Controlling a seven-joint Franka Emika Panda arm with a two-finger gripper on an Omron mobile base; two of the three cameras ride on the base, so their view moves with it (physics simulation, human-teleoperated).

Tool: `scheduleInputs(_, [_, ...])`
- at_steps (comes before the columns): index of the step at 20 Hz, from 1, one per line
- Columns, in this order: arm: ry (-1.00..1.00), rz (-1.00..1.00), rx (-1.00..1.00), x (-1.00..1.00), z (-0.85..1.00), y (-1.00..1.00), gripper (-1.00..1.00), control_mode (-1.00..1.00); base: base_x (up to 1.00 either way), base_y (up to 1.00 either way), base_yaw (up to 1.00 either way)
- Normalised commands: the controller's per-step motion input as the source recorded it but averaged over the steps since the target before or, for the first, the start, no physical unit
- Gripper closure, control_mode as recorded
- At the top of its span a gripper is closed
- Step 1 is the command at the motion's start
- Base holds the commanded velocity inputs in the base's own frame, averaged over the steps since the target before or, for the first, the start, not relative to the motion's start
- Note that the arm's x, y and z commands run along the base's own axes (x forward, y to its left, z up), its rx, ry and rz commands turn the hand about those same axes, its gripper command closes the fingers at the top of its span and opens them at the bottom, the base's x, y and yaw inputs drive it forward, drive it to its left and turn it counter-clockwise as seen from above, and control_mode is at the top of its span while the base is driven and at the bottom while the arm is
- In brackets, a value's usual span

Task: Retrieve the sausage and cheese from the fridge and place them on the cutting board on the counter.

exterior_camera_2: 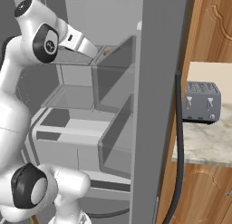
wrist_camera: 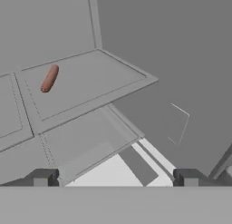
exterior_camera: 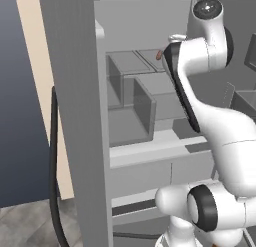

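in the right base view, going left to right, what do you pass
robot arm → sausage on the fridge shelf → open fridge door → its dark bar handle → grey toaster on the counter

The sausage shows just left of my arm in the left base view, small but mostly uncovered, toward the shelf's back. In the right base view it is a speck, too small to make out shape. The fridge door edge hides the toaster's left end and part of the counter, which the right edge cuts off.
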Motion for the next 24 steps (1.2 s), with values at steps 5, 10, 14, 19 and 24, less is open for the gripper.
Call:
scheduleInputs(5, [0.07, 0.00, 0.00, 0.74, -0.50, 0.01, -1.00, -1.00, 0.00, 0.00, 0.00])
scheduleInputs(10, [0.00, 0.00, 0.00, 0.67, -0.22, 0.02, -1.00, -1.00, 0.00, 0.00, 0.00])
scheduleInputs(14, [0.00, 0.00, 0.00, 0.62, -0.21, 0.06, -1.00, -1.00, 0.00, 0.00, 0.00])
scheduleInputs(19, [0.00, 0.00, 0.00, 0.51, -0.07, 0.11, -1.00, -1.00, 0.00, 0.00, 0.00])
scheduleInputs(24, [0.00, -0.05, 0.00, 0.72, -0.08, 0.02, -1.00, -1.00, 0.00, 0.00, 0.00])
